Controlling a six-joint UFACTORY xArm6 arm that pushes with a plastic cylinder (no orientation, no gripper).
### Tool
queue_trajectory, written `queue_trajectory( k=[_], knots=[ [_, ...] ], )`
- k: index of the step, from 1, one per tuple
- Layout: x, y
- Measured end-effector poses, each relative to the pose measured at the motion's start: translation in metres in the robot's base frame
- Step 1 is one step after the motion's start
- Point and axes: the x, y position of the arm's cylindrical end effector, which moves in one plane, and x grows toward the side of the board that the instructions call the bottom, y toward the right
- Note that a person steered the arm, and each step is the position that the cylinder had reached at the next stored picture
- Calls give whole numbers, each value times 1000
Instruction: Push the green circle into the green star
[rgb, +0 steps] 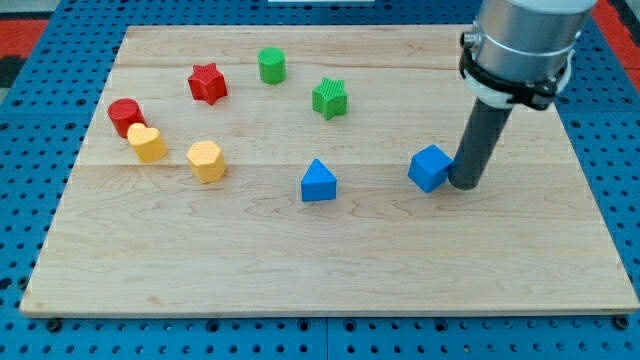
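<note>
The green circle (271, 65) stands near the view's top, left of centre. The green star (329, 98) lies a short way to its lower right, apart from it. My tip (463, 184) rests on the board at the view's right, touching or nearly touching the right side of a blue cube (430, 167). The tip is far to the right of and below both green blocks.
A red star (208, 83) sits left of the green circle. A red cylinder (126, 116), a yellow heart (147, 143) and a yellow hexagon (206, 160) are at the left. A blue triangle (318, 182) is at the centre. The wooden board (320, 280) lies on a blue pegboard.
</note>
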Motion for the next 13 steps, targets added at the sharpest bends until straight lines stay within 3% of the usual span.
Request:
queue_trajectory(
  k=[2,4,7,10,11,13],
  knots=[
    [19,15],
    [-69,15],
    [-148,-105],
    [-148,-158],
    [-151,-203],
    [-205,-158]
  ],
)
